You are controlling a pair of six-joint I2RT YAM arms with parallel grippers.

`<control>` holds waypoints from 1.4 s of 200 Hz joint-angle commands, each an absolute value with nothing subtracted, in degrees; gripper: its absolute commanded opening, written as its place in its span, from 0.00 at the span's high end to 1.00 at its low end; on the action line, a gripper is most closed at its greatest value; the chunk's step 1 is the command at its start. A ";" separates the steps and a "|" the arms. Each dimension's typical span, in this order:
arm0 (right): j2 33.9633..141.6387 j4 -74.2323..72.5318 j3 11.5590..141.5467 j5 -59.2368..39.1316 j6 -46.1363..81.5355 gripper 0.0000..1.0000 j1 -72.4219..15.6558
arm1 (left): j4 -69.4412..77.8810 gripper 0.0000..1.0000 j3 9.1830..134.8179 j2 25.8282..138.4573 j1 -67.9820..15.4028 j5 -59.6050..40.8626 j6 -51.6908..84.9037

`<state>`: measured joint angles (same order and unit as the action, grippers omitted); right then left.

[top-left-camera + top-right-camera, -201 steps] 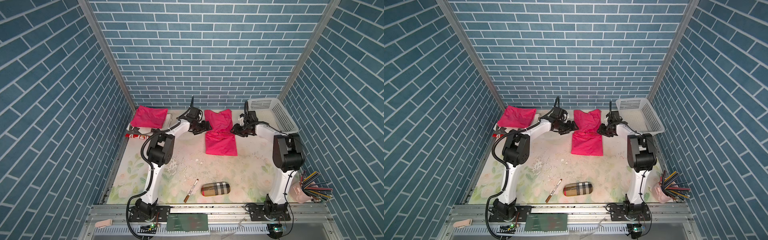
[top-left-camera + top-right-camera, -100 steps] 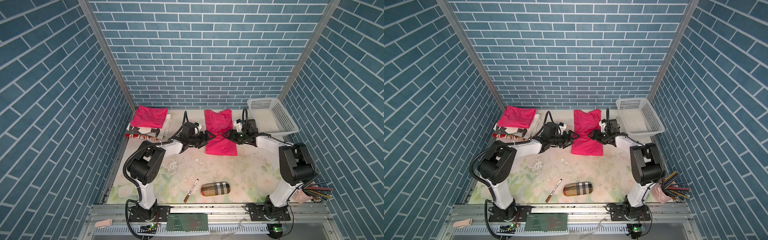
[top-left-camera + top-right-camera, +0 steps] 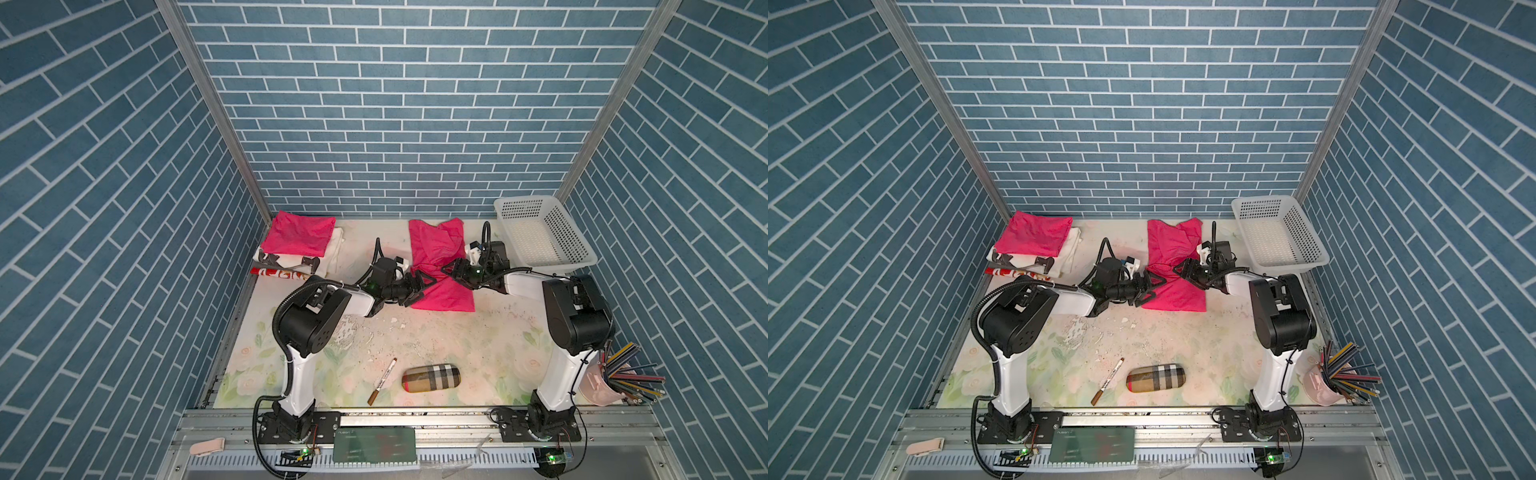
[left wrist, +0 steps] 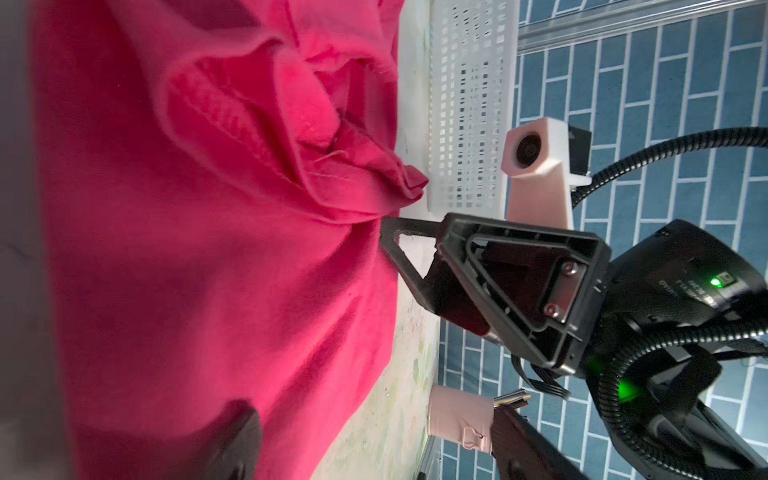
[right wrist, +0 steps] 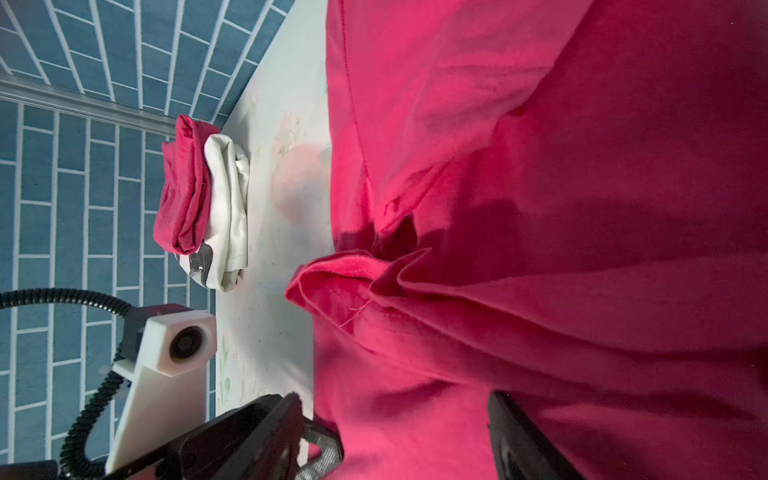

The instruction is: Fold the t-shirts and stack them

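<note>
T-shirt in work (image 3: 436,253): flanked at mid-length by both end effectors, one on each long edge.

Left end effector (image 3: 419,284): jaws fully apart at the shirt's left edge. The left wrist view shows fabric lying between the fingers, with nothing clamped.

Right end effector (image 3: 451,268): jaws apart at the opposite edge. Its wrist view shows both fingers (image 5: 291,419) spread with cloth between them. From the left wrist view, one fingertip touches the hem.

Shirt condition: it lies on the worktop (image 3: 478,332) as a narrow strip running from the back wall toward the front. It is drawn in at the waist where the end effectors stand. The far end is bunched and creased; the near end lies flatter.

Stack: a folded t-shirt (image 3: 299,232) rests on white and red-and-white ones in the far-left corner, well apart from the shirt in work.

Progress (judgement): several shirts are folded and stacked. The shirt in work appears narrowed lengthwise only. Remaining steps: take hold of it, fold it across its length, then carry it onto the stack.
</note>
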<state>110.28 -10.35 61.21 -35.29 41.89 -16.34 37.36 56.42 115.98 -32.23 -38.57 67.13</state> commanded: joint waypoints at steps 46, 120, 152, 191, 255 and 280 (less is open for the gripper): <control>117.60 -12.41 70.34 -36.29 46.04 0.29 -15.64 | 36.74 0.11 54.07 117.88 -31.28 -37.53 65.03; 122.28 -6.13 86.79 -35.11 46.05 0.29 -9.65 | 25.83 0.11 61.96 116.91 -30.28 -37.25 57.77; 113.37 -1.43 80.60 -33.05 40.62 0.27 -9.58 | 13.86 0.12 68.10 111.56 -30.23 -34.96 50.14; 96.68 3.40 60.40 -25.87 34.52 0.22 -10.57 | 1.54 0.11 65.17 101.60 -30.41 -24.87 42.91; 75.54 8.20 35.03 -14.52 37.72 0.28 -15.37 | 3.42 0.12 50.85 91.34 -31.84 -22.69 44.72; 74.72 3.34 29.93 -15.71 41.28 0.36 -16.12 | 4.22 0.12 48.38 89.38 -33.78 -16.59 44.36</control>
<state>75.59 5.63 32.99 -17.85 37.76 -15.35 4.12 49.78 92.23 -32.01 -23.00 45.23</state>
